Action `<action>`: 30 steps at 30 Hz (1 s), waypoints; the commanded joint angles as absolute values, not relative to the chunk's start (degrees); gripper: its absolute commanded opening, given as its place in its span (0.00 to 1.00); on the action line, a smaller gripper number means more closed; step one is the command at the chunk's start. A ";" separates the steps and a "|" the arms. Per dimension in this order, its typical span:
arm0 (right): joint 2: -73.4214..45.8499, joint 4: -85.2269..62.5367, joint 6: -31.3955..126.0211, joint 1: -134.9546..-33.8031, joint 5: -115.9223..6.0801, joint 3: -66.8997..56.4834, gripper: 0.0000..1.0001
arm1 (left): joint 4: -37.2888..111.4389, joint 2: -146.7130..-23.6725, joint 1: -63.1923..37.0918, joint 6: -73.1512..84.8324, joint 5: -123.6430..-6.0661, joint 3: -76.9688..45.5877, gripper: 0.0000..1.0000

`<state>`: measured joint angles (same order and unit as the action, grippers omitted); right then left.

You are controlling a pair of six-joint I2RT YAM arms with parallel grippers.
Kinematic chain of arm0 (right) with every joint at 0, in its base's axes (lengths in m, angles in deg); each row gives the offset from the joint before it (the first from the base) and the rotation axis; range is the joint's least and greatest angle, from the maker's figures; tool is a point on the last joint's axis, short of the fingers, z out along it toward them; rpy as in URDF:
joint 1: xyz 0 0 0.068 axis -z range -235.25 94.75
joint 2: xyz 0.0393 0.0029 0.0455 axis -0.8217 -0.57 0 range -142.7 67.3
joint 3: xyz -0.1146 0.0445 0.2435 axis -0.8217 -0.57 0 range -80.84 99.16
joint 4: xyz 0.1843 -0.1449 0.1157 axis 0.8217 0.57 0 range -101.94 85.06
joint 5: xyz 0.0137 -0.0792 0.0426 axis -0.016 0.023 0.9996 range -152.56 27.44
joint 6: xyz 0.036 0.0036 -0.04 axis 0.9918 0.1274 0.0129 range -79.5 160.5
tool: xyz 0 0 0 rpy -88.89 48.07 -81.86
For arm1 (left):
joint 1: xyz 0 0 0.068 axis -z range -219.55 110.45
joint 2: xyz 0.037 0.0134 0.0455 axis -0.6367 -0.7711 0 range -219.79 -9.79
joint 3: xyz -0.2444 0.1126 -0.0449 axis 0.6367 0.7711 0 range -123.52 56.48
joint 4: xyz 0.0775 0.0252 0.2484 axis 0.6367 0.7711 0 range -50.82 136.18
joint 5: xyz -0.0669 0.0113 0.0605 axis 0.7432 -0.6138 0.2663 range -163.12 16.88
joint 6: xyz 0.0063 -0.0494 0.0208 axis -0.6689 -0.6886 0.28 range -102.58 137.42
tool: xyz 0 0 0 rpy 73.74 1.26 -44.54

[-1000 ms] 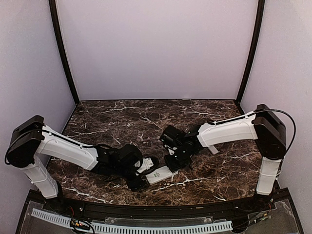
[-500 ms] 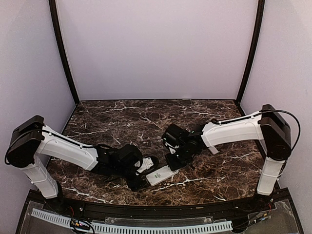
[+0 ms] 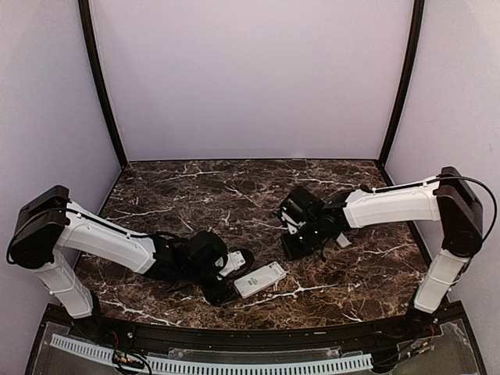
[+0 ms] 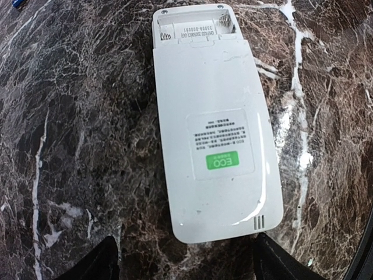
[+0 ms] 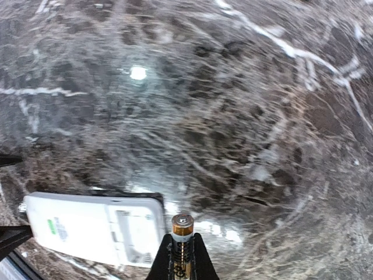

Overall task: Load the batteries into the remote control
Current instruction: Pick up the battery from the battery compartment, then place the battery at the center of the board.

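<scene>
The white remote (image 3: 259, 279) lies face down on the marble table (image 3: 195, 191), its battery bay partly uncovered at one end. The left gripper (image 3: 233, 277) is spread wide on either side of the other end. Off to the right, the right gripper (image 5: 182, 259) is clamped on a battery (image 5: 182, 228), whose gold-capped tip pokes out past the fingertips.

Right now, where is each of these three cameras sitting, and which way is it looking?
Top external: above and behind the arms, looking down on the marble table; both arms show, left gripper and right gripper included.
Left wrist: on the left arm, looking down on the back of the remote control; its open fingertips show in the bottom corners.
Right wrist: on the right arm, looking down at the table; its fingers, shut on a battery, show at the bottom.
Shared: all three show the remote control.
</scene>
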<state>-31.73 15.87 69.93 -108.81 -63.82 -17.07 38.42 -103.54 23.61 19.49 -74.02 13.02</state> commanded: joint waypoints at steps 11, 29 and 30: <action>-35.92 26.56 70.24 -103.06 -68.72 -21.21 0.00 | 39.77 -105.58 23.44 18.98 -71.53 13.08 0.79; -46.98 40.13 62.02 -102.27 -68.95 -6.12 0.23 | 34.84 -104.78 23.45 17.93 -69.84 17.63 0.80; -47.46 41.14 61.61 -102.27 -69.05 -5.30 0.23 | 34.75 -104.75 23.46 17.94 -69.85 17.67 0.80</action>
